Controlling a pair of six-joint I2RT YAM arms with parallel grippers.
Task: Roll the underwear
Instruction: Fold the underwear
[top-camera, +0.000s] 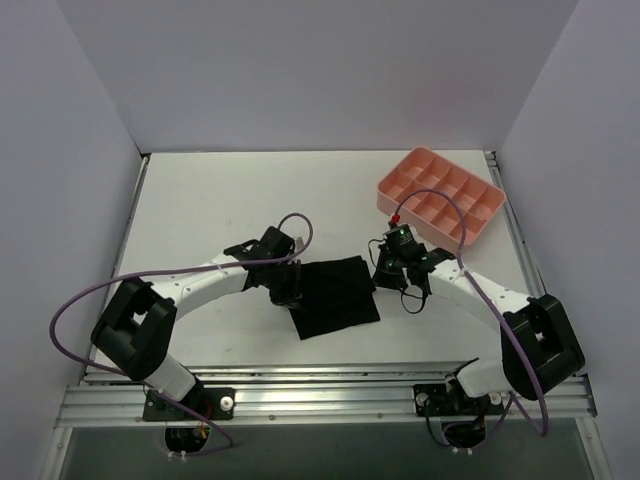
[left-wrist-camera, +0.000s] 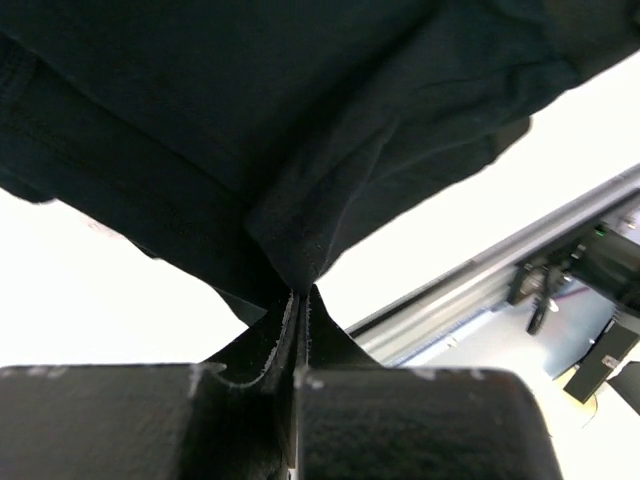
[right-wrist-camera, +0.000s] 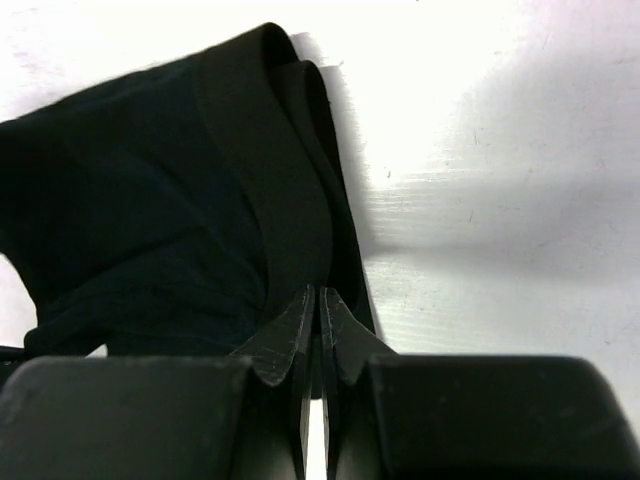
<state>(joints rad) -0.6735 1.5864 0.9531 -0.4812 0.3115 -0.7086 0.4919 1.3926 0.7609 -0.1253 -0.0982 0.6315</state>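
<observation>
Best done with both pinches kept firm and level. On the left, keep the left gripper (left-wrist-camera: 300, 295) clamped on its fold of the plain matte black soft-fabric underwear (top-camera: 338, 295). Carry that edge over in step with the other side, low above the white table (top-camera: 200, 200), for a tight, straight start to the roll rather than a skewed one. Avoid pulling the two holds apart: likely to stretch the cloth flat or slip it free. From the left wrist, bunched into a peak right at the closed fingertips (left-wrist-camera: 268, 345) and spreading away beyond them, apparently lifted a little off the surface there. From above, lying as a dark rough square mid-table, between the two arms. On the right, right gripper (right-wrist-camera: 312, 298) likewise closed, with the folded banded edge running straight into its tips, apparently nipped there. Farther right and well apart, a pink plastic compartment tray (top-camera: 440, 195), not touched by either arm.
</observation>
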